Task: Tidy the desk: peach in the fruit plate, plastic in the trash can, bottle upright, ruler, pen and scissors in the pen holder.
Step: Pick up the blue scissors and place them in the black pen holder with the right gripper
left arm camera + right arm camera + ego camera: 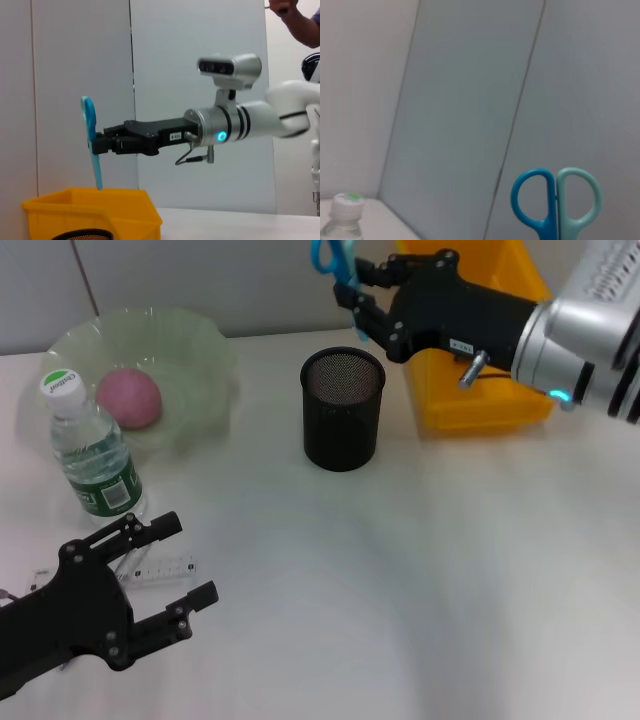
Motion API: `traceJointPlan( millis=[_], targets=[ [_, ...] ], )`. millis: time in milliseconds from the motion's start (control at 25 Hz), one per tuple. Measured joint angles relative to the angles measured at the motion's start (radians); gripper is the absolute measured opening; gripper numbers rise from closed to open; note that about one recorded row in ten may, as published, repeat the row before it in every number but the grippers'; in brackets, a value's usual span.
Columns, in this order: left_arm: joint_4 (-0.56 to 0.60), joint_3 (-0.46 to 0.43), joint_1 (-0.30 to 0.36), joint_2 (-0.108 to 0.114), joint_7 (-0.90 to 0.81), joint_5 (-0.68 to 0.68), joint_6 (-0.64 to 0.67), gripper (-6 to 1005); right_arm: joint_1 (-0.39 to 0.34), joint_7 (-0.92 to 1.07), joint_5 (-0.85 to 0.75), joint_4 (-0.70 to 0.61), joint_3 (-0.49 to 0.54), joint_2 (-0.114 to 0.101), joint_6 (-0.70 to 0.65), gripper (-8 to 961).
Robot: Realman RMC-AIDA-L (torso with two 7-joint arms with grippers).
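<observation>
1 scissors (335, 262) clamped in right claw (358, 298) upper centre, 1 pen holder (343, 410) below, 1 upright bottle (92, 446), 1 peach (129, 397) in plate (200, 360), 1 ruler (160, 569) lower left, left claw (175, 565) spread, ungripped

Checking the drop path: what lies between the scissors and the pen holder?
Nothing: in the head view the scissors, held by the right claw, hang above the pen holder, with only air between.
</observation>
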Motion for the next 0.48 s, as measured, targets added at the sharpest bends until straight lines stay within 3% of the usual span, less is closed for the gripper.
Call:
traceJointPlan(
  millis=[120,480],
  targets=[
    [-0.001,0.0,0.001,0.0,0.0,0.0,-0.001,759,0.052,-0.174,0.17,0.185,0.026,-0.002,-0.044,227],
    [-0.001,0.011,-0.005,0.0,0.0,0.0,-0.001,760,0.185,-0.27,0.255,0.457,0.051,-0.002,-0.069,231]
  ],
)
